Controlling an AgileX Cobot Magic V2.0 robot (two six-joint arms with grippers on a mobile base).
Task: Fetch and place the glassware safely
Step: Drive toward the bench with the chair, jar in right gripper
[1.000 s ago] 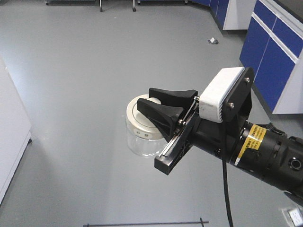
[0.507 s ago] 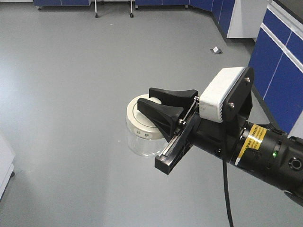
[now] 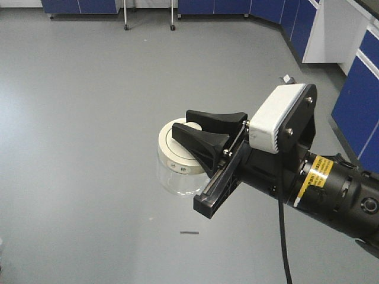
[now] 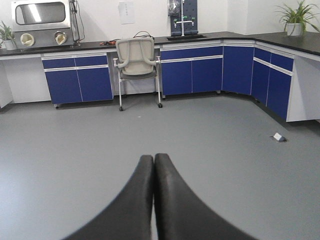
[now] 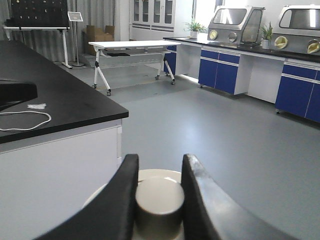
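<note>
The glassware (image 3: 175, 155) is a squat clear jar with a cream-white lid, hanging in the air above the grey floor. My right gripper (image 3: 183, 124) is shut on the lid's central knob (image 5: 159, 200), with one black finger on each side of it. In the right wrist view the right gripper (image 5: 160, 160) shows the knob pinched between its pads, and the lid's rim peeks out beyond. The glass body is hidden there. My left gripper (image 4: 153, 158) is shut with nothing in it, fingertips touching, pointing across the room.
A black-topped bench (image 5: 50, 100) with a white cable stands close at the left of the right wrist view, a white folding table (image 5: 132, 45) behind it. Blue cabinets (image 4: 190, 75) and a chair (image 4: 136, 57) line the far wall. A small dark piece (image 3: 188, 232) lies on the floor.
The floor and cabinets slide across the front view while the arm and jar stay put in it. The white unit at the left has left the view. The grip is unchanged.
</note>
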